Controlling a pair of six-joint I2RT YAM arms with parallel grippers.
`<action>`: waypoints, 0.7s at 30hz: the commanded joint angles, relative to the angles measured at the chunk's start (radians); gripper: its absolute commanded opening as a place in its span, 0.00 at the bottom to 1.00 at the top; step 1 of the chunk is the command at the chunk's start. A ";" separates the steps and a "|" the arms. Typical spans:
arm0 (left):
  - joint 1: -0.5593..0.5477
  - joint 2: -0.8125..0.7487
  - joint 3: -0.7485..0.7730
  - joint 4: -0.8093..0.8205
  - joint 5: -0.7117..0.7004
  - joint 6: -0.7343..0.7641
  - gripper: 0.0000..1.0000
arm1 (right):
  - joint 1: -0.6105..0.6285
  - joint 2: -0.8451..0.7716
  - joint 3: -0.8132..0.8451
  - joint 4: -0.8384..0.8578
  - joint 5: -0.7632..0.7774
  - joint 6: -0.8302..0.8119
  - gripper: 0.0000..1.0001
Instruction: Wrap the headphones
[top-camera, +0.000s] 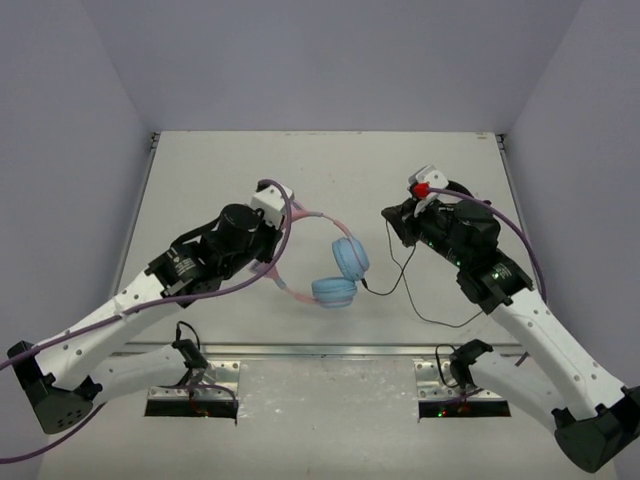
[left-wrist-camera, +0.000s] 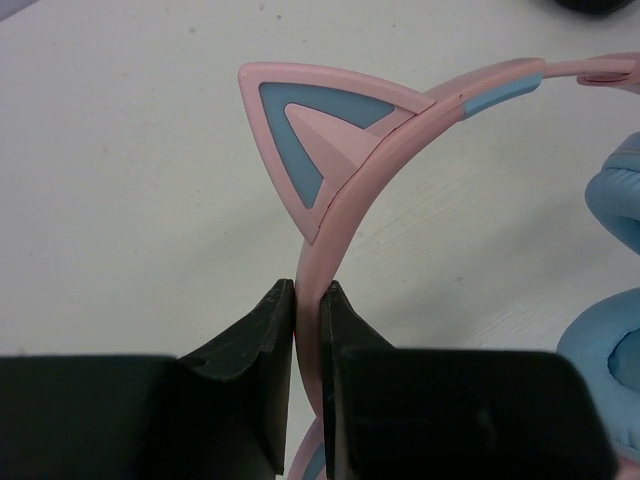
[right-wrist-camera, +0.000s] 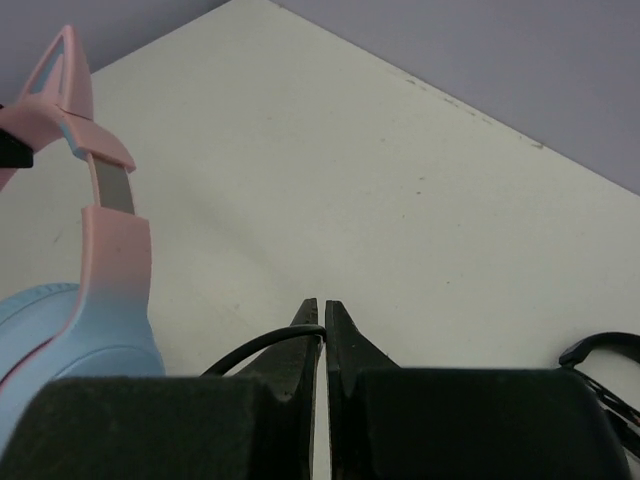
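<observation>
Above table (top-camera: 250, 160): left gripper (left-wrist-camera: 308, 290) clamps headband (left-wrist-camera: 350, 190), right gripper (right-wrist-camera: 322, 305) pinches cable (right-wrist-camera: 260, 348) (arms angled inward).

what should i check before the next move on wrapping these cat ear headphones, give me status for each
1. Hold on the headband: ok, the left gripper is shut on it just below the cat ear.
2. Hold on the black cable: ok, the right gripper is shut on it.
3. Turns wound round the headphones: not ok, the cable trails loose on the table.
4. Free end of the cable located: cannot tell.
5. The ear cups clear of both arms: ok.
</observation>
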 joint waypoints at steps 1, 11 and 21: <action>-0.004 0.006 0.024 0.115 0.248 0.003 0.00 | 0.005 0.018 0.096 -0.103 -0.115 -0.072 0.01; -0.038 0.197 0.096 0.044 0.531 0.007 0.00 | 0.183 0.257 0.325 -0.235 0.149 -0.135 0.01; -0.086 0.095 0.033 0.081 0.483 0.001 0.00 | 0.257 0.490 0.437 -0.274 0.587 -0.090 0.01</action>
